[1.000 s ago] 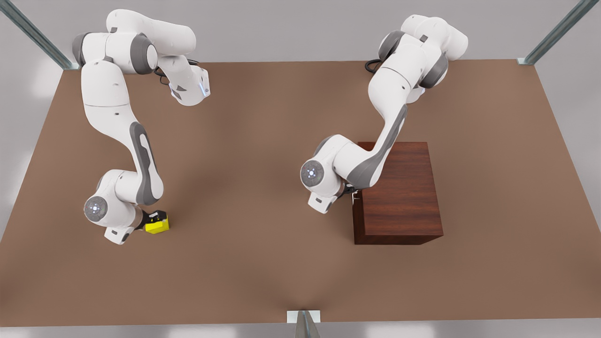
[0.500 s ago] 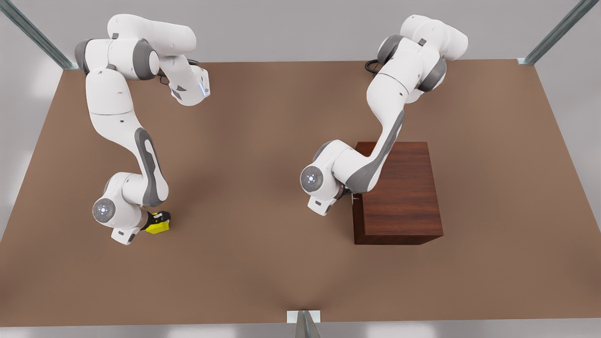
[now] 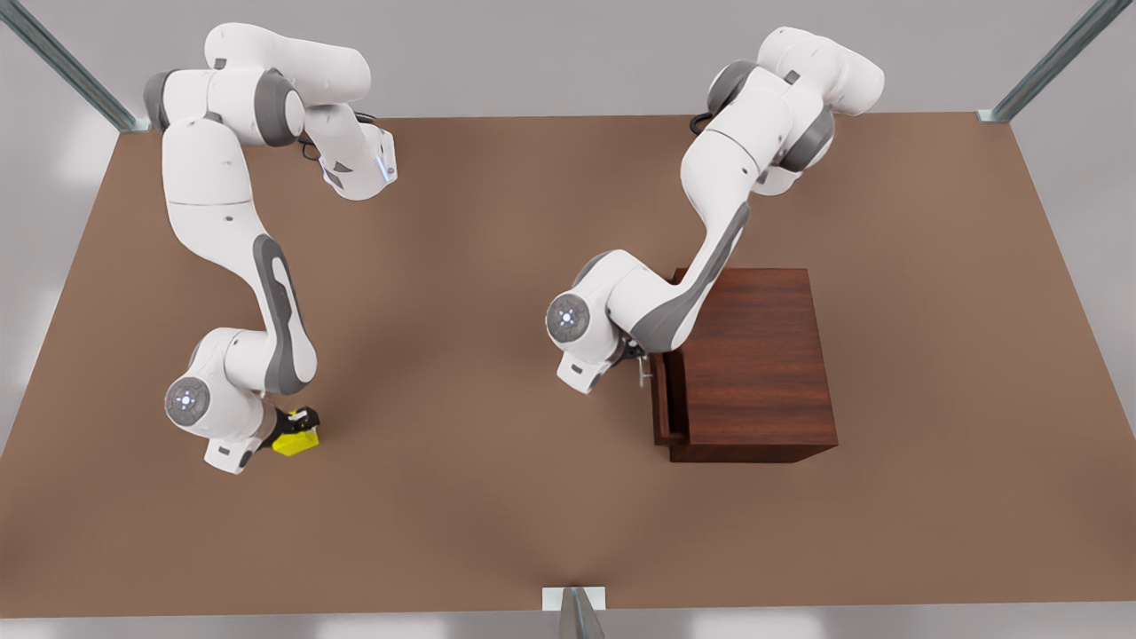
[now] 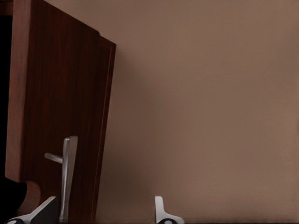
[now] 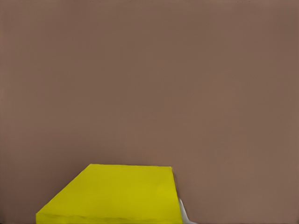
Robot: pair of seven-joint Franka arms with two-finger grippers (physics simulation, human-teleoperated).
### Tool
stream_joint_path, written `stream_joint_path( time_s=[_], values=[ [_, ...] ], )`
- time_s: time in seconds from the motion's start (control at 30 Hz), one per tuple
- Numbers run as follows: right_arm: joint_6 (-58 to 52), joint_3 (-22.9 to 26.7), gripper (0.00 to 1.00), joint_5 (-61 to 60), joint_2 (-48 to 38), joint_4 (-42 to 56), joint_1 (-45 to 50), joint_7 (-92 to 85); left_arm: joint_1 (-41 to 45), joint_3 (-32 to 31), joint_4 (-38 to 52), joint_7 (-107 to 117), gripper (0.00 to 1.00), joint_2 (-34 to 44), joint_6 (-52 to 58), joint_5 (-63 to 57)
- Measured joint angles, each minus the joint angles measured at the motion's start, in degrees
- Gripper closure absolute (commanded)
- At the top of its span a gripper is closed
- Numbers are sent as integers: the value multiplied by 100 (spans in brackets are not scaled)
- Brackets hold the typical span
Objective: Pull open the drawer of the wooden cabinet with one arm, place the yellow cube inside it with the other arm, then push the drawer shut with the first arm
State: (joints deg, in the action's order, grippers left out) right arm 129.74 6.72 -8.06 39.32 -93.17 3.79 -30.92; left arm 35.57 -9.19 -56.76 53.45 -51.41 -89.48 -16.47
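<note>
In the front view the wooden cabinet (image 3: 754, 364) stands on the brown table (image 3: 479, 497) toward the front view's right; its drawer (image 3: 661, 399) juts out a little from the side facing the front view's left, the silver handle (image 3: 642, 374) just beside the left gripper (image 3: 632, 353), whose fingers are hidden under the wrist; the yellow cube (image 3: 297, 441) sits low at the front view's left, touching the black right gripper (image 3: 300, 424), well apart from the cabinet; whether the cube rests on the table or is lifted cannot be told.

The left wrist view gives what the front view hides: two pale fingertips (image 4: 163, 212) stand apart at the frame's edge, and the handle (image 4: 67, 177) passes close by one of them, so the fingers bracket the bar without visibly pinching it; the drawer front (image 4: 60, 107) is proud of the cabinet, a dark gap behind it.

In the right wrist view the cube (image 5: 117, 196) lies right at the gripper, cut off by the frame; one pale fingertip (image 5: 183, 212) touches its side; the other finger is hidden, so the grip looks closed on the cube but cannot be confirmed.
</note>
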Motion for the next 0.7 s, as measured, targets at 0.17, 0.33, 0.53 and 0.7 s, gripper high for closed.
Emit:
stream_joint_path(
  time_s=[0.17, 0.33, 0.53, 0.7],
  values=[
    [-305, -3, 46, 21, -6, 150, 208, -45, 114, 1, 26, 44, 0, -42, -117, 5],
    [-447, -4, 46, 22, 3, 219, 527, -64, 202, 1, 60, 86, 0, -118, -312, 6],
    [-516, -4, 46, 19, 12, 263, 652, -72, 320, -4, 93, 148, 0, -105, -481, 7],
    [-539, -3, 46, 20, 5, 271, 746, -76, 497, 22, 141, 211, 0, -116, -540, -1]
  ],
)
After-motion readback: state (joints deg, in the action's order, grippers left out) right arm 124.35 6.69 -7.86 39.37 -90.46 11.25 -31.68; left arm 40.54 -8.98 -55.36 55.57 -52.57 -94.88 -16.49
